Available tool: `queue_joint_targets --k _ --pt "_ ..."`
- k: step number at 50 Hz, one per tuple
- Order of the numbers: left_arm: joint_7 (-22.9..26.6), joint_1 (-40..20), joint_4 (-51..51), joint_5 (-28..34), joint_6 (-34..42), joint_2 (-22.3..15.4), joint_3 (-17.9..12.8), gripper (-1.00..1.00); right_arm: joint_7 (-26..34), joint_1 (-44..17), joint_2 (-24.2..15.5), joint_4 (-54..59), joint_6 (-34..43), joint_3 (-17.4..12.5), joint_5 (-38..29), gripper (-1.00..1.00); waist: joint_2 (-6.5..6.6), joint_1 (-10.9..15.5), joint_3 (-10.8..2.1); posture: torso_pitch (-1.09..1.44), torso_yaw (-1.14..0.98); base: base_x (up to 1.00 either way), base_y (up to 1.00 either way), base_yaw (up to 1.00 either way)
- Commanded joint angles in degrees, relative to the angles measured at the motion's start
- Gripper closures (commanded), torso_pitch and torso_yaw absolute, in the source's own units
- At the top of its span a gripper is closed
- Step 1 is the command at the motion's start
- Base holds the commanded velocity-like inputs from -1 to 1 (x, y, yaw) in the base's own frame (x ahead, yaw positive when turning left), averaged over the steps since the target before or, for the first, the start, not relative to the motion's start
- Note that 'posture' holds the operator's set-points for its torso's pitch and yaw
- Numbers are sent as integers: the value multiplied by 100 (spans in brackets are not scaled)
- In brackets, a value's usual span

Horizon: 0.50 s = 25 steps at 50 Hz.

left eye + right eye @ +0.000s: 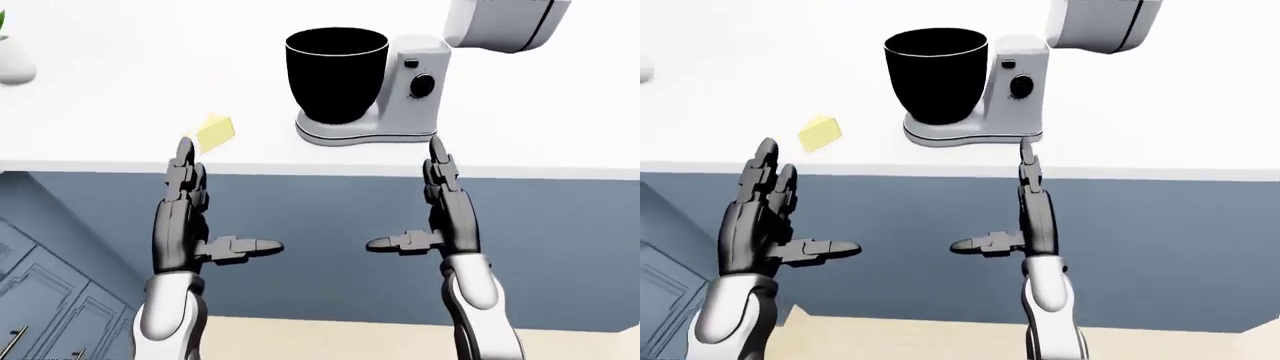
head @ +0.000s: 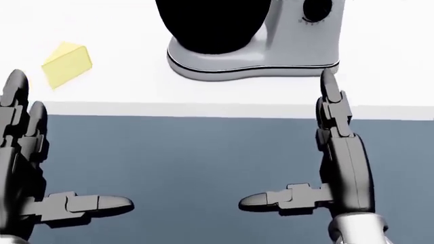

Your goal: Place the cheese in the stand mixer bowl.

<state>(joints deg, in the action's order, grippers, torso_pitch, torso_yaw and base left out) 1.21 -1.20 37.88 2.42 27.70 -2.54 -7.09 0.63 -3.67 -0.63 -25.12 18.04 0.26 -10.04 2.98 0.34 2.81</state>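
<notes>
Cheese: a yellow wedge lying on the white counter, near its edge, left of the mixer and well apart from it.
Bowl: black, upright in the mixer, open at the top — the mixer's head is tilted up.
Left hand: fingers spread and straight, thumb out to the right, grasping nothing; the fingertips lie just below and left of the cheese in the left-eye view — not touching it.
Right hand: released too, fingers straight, thumb pointing left, below the mixer's base.
</notes>
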Motion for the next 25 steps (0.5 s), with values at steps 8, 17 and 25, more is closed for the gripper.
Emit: queue_joint_targets --k 8,17,25 --pt "6 -97 298 0 -122 -2 33 -100 -37 16 -27 -375 -129 -55 -11 -100 -160 27 -112 0 0 12 0 0" --pt "14 -115 258 -13 -143 -9 7 -100 -66 115 -21 -369 -239 -76 20 -100 -558 -47 -161 0 0 12 0 0" --pt "21 -94 370 -14 -68 -7 7 -100 -78 246 -16 -469 -290 -93 43 -100 12 -72 -117 0 0 12 0 0"
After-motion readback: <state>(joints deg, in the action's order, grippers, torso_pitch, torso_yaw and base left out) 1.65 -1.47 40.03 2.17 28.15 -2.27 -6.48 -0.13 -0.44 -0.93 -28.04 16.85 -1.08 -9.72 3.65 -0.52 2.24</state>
